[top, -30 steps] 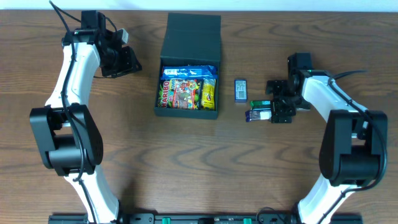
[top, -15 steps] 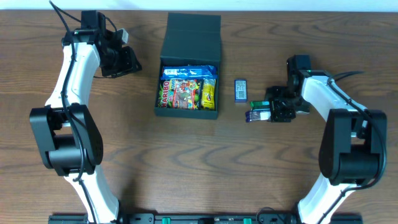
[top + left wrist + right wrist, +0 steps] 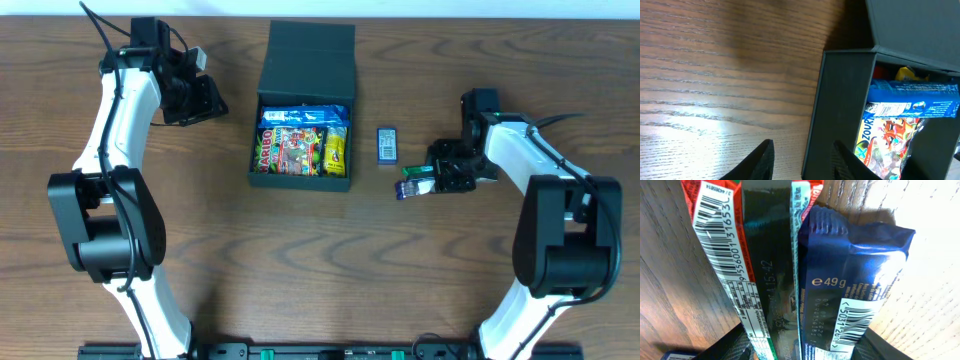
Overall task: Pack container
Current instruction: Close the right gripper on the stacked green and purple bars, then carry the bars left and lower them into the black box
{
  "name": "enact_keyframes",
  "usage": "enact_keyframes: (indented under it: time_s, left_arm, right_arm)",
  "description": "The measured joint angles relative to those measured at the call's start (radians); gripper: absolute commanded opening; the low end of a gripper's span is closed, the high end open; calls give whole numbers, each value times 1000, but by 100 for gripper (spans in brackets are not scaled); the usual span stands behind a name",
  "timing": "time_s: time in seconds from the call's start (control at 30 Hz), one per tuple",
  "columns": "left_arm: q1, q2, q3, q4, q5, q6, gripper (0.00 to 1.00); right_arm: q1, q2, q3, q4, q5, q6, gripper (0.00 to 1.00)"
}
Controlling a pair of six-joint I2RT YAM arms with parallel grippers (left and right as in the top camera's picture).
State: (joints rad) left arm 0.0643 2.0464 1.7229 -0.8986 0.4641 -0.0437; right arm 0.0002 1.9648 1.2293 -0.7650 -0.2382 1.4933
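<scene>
The container (image 3: 300,182) is a dark box standing open at the table's middle, its lid (image 3: 310,60) folded back and several colourful snack packets (image 3: 300,148) inside. My right gripper (image 3: 432,178) is shut on two snack bars (image 3: 413,180) lying side by side on the table to the container's right. The right wrist view shows a green-and-red bar (image 3: 765,255) and a dark blue bar (image 3: 850,265) pressed together between my right gripper (image 3: 800,347) fingers. My left gripper (image 3: 205,100) hovers left of the container, open and empty. In its wrist view the left gripper (image 3: 802,160) looks at the container's side wall (image 3: 840,100).
A small blue packet (image 3: 386,144) lies on the wood between the container and my right gripper. Both arm bases stand at the table's front edge.
My right gripper's fingers have closed in, pushing the green and blue bars together and tilting them a little. The left arm has not moved.
</scene>
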Motion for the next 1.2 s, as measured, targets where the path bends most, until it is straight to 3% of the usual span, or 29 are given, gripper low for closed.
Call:
enact_keyframes:
  time_s: [0.63,0.9,1.2]
  left_arm:
    - [0,0,0,-2,0,0,38]
    - [0,0,0,2,0,0,38]
    - [7,0,0,10,-27,0,38]
  right_arm:
    - [0,31,89,5,-52,-175,33]
    - [1,31,243,-72,-128,-309,24]
    - [111,31,438,-110,-156,-517,25]
